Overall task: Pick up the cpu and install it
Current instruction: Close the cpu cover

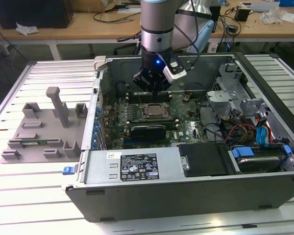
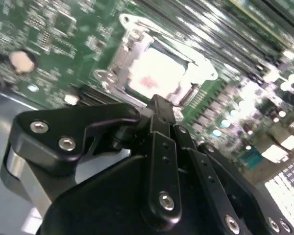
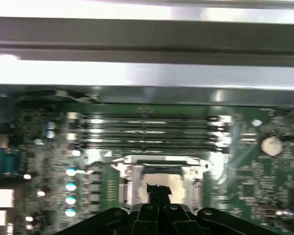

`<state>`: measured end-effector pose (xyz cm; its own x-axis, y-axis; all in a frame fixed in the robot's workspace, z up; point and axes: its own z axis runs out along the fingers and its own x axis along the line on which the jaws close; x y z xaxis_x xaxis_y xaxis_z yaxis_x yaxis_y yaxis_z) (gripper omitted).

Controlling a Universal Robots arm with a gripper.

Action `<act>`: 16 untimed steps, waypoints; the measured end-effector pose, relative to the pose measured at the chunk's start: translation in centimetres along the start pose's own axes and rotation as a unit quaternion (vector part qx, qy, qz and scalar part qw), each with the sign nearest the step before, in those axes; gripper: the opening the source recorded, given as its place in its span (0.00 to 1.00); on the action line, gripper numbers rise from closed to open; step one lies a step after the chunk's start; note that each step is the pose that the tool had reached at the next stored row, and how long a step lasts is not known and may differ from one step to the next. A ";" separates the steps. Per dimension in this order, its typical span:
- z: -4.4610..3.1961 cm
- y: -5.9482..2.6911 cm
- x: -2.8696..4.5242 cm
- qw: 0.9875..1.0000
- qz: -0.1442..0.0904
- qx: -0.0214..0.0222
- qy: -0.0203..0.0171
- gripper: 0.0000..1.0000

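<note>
While the gripper hangs over the socket, its fingers are pressed together, empty.
The cpu lies within the socket; if it sits skewed, any downward push from the gripper could bend contacts beneath.

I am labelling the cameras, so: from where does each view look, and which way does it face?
Exterior view: off the arm, high beside the open computer case, looking down into it; arm and gripper show.
First wrist view: on the wrist, looking along the gripper at the cpu in its socket.
Second wrist view: on the wrist, looking slantwise past the gripper at that cpu.
Shared: cpu and gripper.
</note>
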<state>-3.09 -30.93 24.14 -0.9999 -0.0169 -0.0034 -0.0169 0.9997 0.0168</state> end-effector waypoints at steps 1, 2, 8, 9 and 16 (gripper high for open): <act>0.00 0.00 -0.04 1.000 0.000 0.002 0.000 0.11; 0.00 -0.01 -0.05 1.000 0.000 0.004 0.000 0.11; 0.06 -1.12 -0.03 1.000 0.000 0.010 -0.001 0.11; 0.10 -1.14 -0.03 1.000 0.000 0.010 -0.007 0.11; -0.74 -1.13 -0.03 1.000 0.000 0.010 -0.014 0.11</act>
<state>-3.04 -32.06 24.87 -0.9994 -0.0164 -0.0304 -0.0163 0.9999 -0.0029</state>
